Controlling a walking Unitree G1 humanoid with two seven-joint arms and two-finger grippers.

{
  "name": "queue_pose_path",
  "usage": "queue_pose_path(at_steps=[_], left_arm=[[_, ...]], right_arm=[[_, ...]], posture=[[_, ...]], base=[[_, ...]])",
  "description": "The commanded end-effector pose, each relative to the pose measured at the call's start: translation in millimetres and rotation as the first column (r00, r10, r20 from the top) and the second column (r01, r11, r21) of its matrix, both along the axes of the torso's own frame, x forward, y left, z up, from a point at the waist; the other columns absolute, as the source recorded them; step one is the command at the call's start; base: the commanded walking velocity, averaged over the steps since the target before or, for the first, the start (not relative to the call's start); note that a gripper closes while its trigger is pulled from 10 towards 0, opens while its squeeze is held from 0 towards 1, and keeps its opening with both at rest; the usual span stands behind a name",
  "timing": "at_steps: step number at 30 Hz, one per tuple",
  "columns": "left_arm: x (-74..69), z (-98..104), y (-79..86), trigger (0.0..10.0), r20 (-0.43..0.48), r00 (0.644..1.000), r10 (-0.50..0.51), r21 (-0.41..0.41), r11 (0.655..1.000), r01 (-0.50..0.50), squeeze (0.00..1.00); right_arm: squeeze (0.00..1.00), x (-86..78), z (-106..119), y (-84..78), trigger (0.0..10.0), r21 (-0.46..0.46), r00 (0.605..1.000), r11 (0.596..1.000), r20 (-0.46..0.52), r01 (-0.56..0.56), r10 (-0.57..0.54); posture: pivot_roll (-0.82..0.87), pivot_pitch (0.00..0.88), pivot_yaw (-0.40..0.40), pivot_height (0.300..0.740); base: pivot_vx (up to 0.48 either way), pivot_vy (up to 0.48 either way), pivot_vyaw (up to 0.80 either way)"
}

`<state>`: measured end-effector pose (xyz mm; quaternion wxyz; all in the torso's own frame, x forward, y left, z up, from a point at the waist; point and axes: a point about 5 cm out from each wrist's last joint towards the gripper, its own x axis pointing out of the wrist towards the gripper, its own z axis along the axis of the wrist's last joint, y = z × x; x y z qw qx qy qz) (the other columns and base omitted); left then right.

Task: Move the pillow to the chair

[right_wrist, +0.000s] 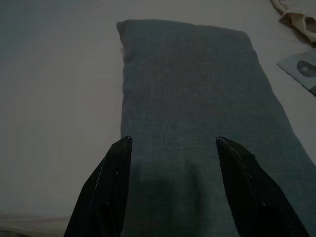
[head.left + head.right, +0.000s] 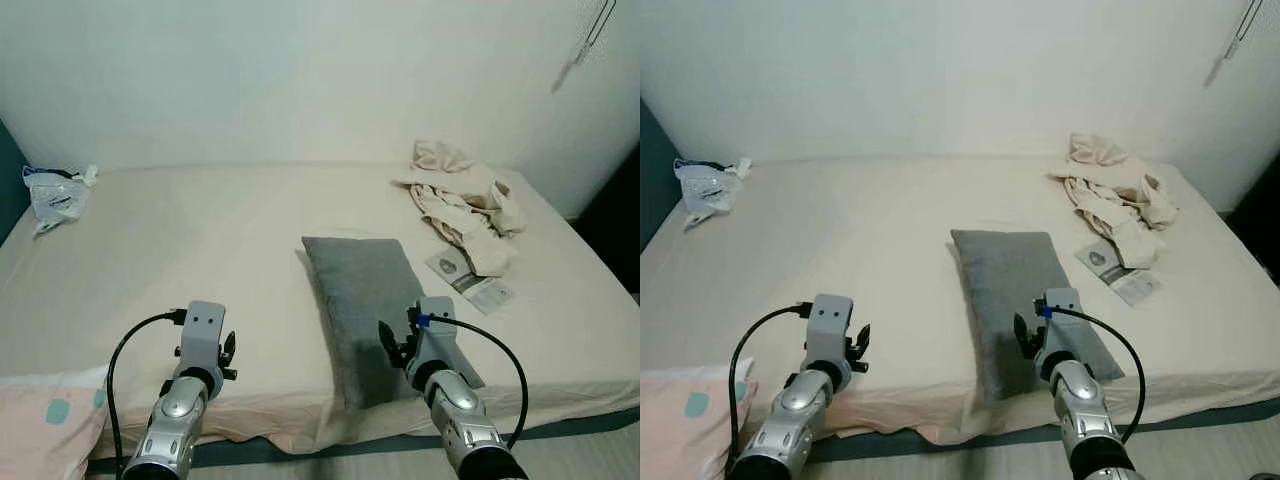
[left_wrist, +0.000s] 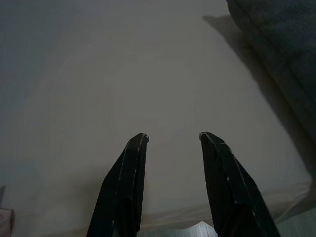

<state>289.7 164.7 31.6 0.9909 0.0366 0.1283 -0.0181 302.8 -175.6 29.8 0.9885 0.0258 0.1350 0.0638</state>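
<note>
A grey rectangular pillow (image 2: 362,300) lies flat on the cream bed (image 2: 200,240), its near end close to the bed's front edge. My right gripper (image 1: 170,140) hovers over the pillow's near end, open, its two black fingers (image 1: 111,173) spread above the grey fabric (image 1: 192,89) with nothing between them. My left gripper (image 3: 172,138) is open over bare sheet left of the pillow, whose edge (image 3: 286,54) shows at the side. Both arms reach forward from the bed's front edge (image 2: 200,345) (image 2: 435,345).
A heap of beige clothes (image 2: 462,195) and a printed leaflet (image 2: 470,278) lie at the bed's right. A clear plastic bag (image 2: 55,195) sits at the far left edge. A pink pillow corner (image 2: 45,420) shows at the near left. A white wall stands behind the bed.
</note>
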Motion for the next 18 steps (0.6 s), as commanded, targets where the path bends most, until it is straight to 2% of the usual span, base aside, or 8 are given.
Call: queue_pose_path(at_steps=[1, 9, 18], left_arm=[[-1.5, -1.8, -0.4, 10.0, -0.013, 1.0, 0.001, -0.008, 1.0, -0.001, 0.0], [-0.3, -0.7, -1.4, 10.0, -0.011, 1.0, -0.013, -0.007, 1.0, 0.013, 0.0], [0.2, 1.2, -2.5, 10.0, -0.003, 1.0, -0.025, -0.01, 1.0, 0.025, 0.0]], right_arm=[[0.0, 0.5, 1.1, 0.7, 10.0, 0.007, 1.0, 1.0, 0.007, 0.0, 0.0], [0.0, 0.3, 1.2, 1.6, 10.0, 0.009, 1.0, 1.0, 0.01, -0.007, 0.007], [0.0, 0.2, 1.2, 2.7, 10.0, 0.004, 1.0, 1.0, 0.013, -0.015, 0.015]], posture=[[-0.05, 0.075, -0.03, 0.671], [-0.04, 0.075, -0.028, 0.636], [-0.04, 0.073, -0.024, 0.636]], base=[[0.0, 0.0, 0.0], [0.0, 0.0, 0.0], [0.0, 0.0, 0.0]])
